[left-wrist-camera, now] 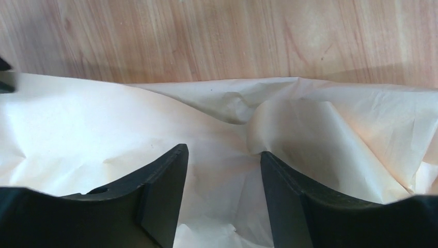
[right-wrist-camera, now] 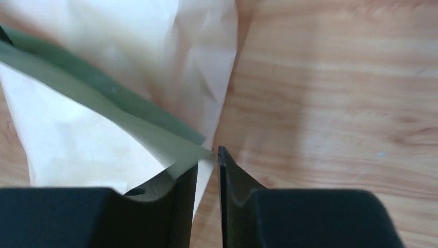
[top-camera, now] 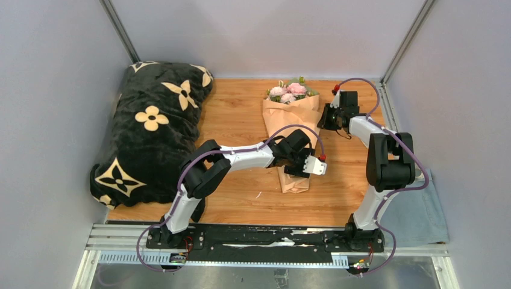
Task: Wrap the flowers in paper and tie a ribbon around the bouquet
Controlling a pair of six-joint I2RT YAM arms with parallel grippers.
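Flimsy, crease-prone paper; pinch gently at mid bouquet. Left gripper half-open, empty; right gripper barely parted, gripping nothing.

no readable text, label, brand name or number in any of the three views. only sign-like marks: cream four-petal flower and pointed-star motifs printed on the black blanket, at about 10 o'clock on the table in the top view. no letters can be made out among them.
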